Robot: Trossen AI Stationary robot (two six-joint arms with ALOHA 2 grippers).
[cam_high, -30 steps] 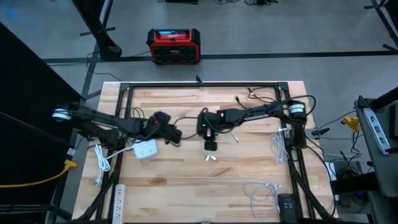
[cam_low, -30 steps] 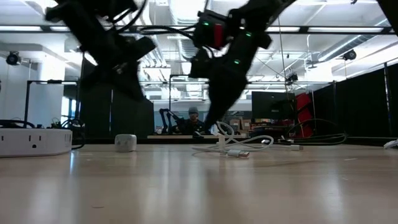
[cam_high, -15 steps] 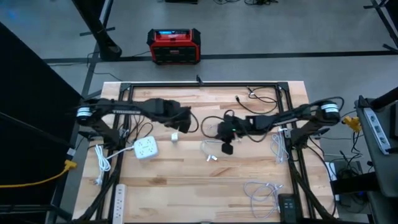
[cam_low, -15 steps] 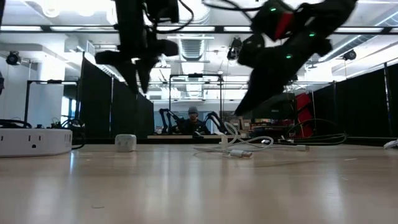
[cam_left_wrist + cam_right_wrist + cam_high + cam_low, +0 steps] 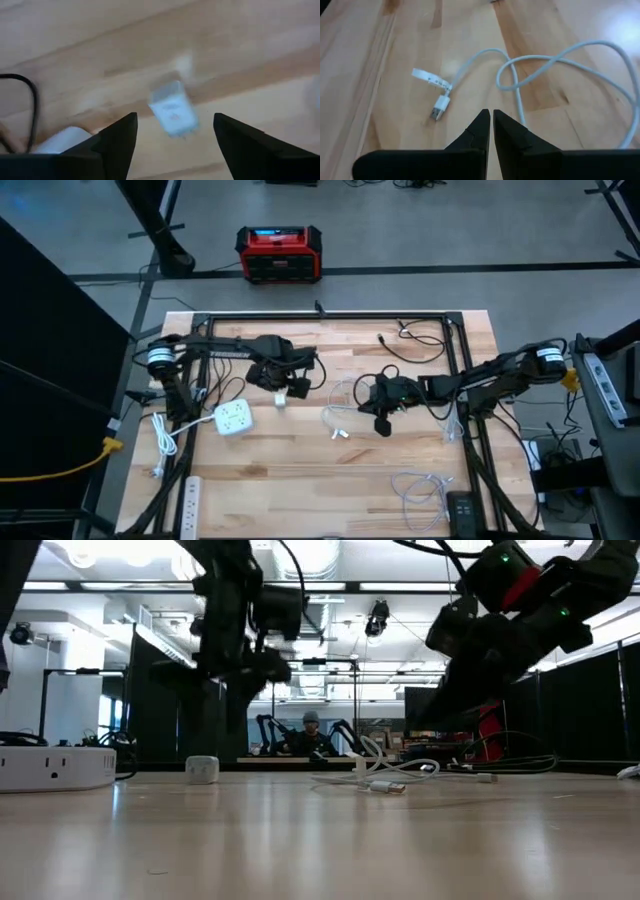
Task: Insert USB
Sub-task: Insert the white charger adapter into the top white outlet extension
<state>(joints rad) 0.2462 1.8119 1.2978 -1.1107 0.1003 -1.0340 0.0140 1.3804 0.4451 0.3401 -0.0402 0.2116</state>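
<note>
- USB cable: white, thin, looped in loose curls on the wooden bench near its middle; metal plug at the free end, lying flat.
- Right claw: clenched, empty, above the cable loops.
- Charger block: small, white, squarish, on the bench left of the cable.
- Left claw: released, over the block.

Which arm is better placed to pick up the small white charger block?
Left. The left gripper, jaws open, hangs above the small white charger block; the right gripper, shut, faces the white USB cable.
</note>
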